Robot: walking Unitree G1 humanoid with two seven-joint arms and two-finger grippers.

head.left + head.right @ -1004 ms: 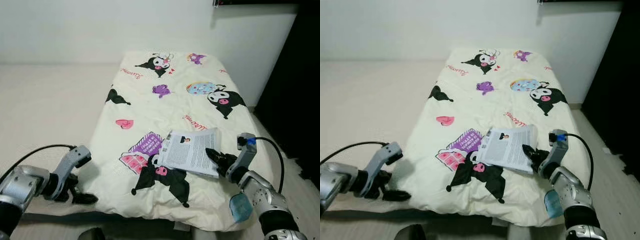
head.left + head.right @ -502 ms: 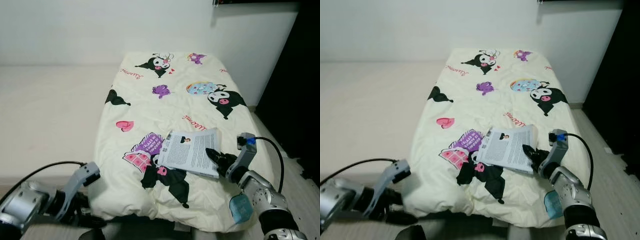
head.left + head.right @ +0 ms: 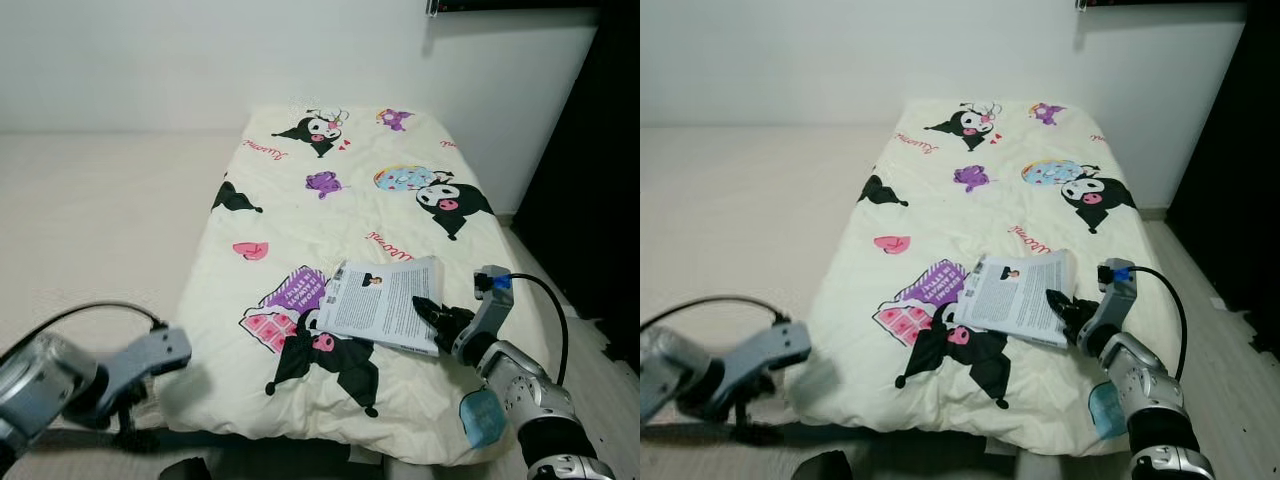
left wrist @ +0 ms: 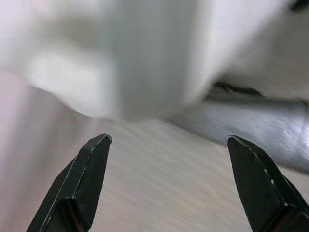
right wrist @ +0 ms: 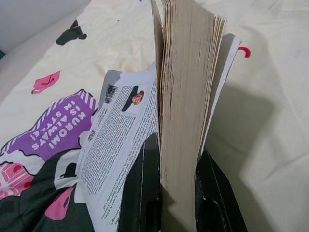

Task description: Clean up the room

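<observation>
Right now my right hand (image 3: 432, 315) is clenched on the near right edge of the book (image 3: 385, 303), which lies closed on the bed (image 3: 330, 215) just right of the purple print. My left hand (image 4: 166, 181) hangs released, fingers spread, by the bed's near left corner, gripping nothing. I judge the risk is the pinch: I hold only an edge, so lifting could let pages fan out, tear, or slip free. On the bedspread (image 5: 50, 128) I read "KUROMI IS ALWAYS IN STYLE"; the book's own print is too small.
</observation>
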